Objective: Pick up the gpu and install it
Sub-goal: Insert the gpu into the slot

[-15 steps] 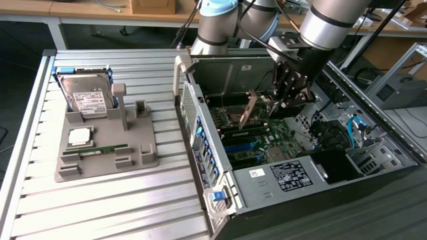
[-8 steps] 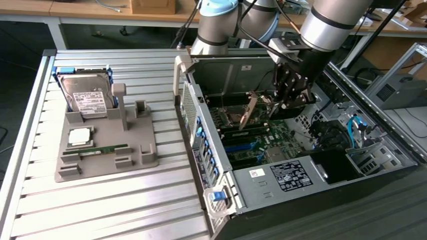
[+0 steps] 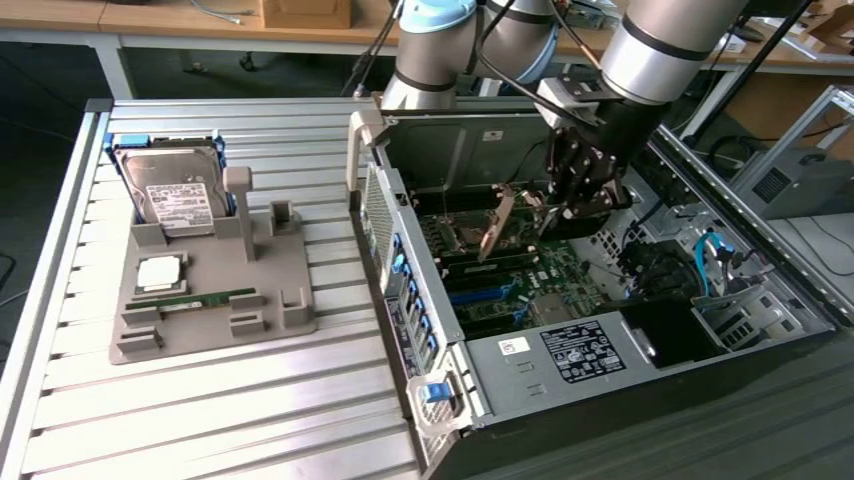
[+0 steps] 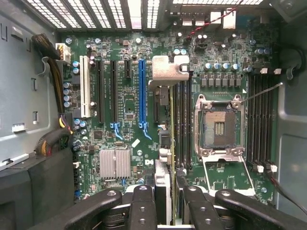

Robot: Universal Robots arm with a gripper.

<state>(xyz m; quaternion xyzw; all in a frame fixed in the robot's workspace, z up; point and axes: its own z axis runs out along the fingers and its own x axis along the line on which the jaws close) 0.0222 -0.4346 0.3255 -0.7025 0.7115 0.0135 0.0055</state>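
Half the job looks done, by my judgement: the gpu [image 3: 499, 224] is off the gray parts tray [image 3: 287, 310] and pinched between my fingers [image 4: 143, 207]. My gripper [image 3: 550, 212] is closed on its two flat faces and holds it on edge inside the open computer case [image 3: 400, 215]. In the exterior view the tray lies at about nine o'clock from the card, well apart, with the hard drive [image 3: 178, 190] and the RAM stick [image 3: 200, 299] on it. What is left is the installing: the card hangs over the motherboard [image 3: 534, 290], and I see no sign that it sits in a slot. The wrist view shows it edge-on, silver bracket [image 4: 165, 72] at the far end, between the long blue slot [image 4: 142, 91] and the CPU socket [image 4: 218, 127]. The card hides its own connector edge, so I cannot tell how high it hangs or which slot it lines up with. At about one o'clock from the card, my arm [image 3: 661, 50] covers part of the case.
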